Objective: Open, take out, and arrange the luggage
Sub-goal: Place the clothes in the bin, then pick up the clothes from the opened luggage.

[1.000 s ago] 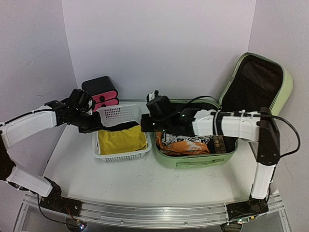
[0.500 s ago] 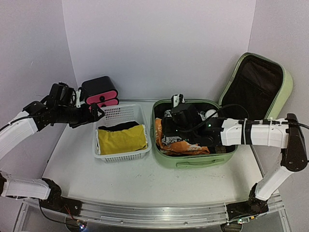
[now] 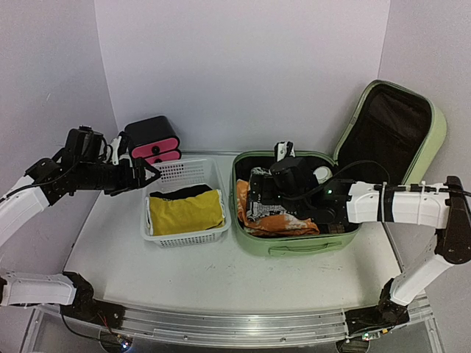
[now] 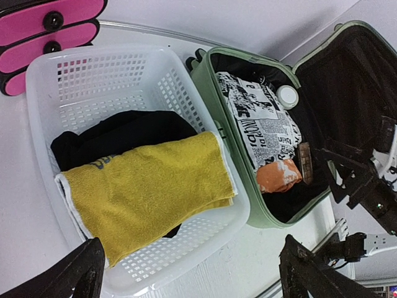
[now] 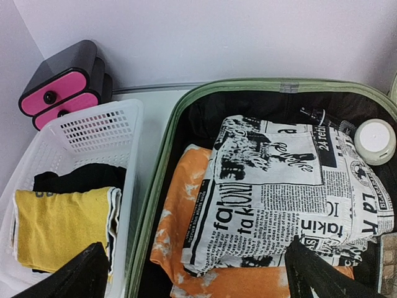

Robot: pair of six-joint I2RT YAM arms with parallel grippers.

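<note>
Nearest the arms, the table [image 3: 221, 273] shows a pale stretch in front of two containers standing side by side. On the left is a white perforated basket [image 3: 188, 237], with a folded yellow cloth [image 3: 184, 212] lying on top of a black garment [image 3: 180, 193]. Just beside it, on the right half of the table, the luggage [image 3: 294, 247] lies flat and open, its green shell packed with an orange garment [image 3: 283, 224] under a newsprint-patterned garment [image 5: 279, 192], and a white round container [image 5: 374, 139] tucked into the far right corner. The right gripper [image 5: 195, 248] hangs over these clothes with its fingers [image 5: 319, 273] spread wide and nothing between them (whether they brush the fabric cannot be told). The left gripper [image 3: 147, 175] hovers by the basket's far left corner, its fingers [image 4: 74, 273] likewise spread wide and empty. Farther back, the lid [image 3: 390, 125] stands propped up at the right, its black lining facing the arms. At the far left, against the wall, sits a small black drawer box [image 3: 153, 140] with pink fronts.
</note>
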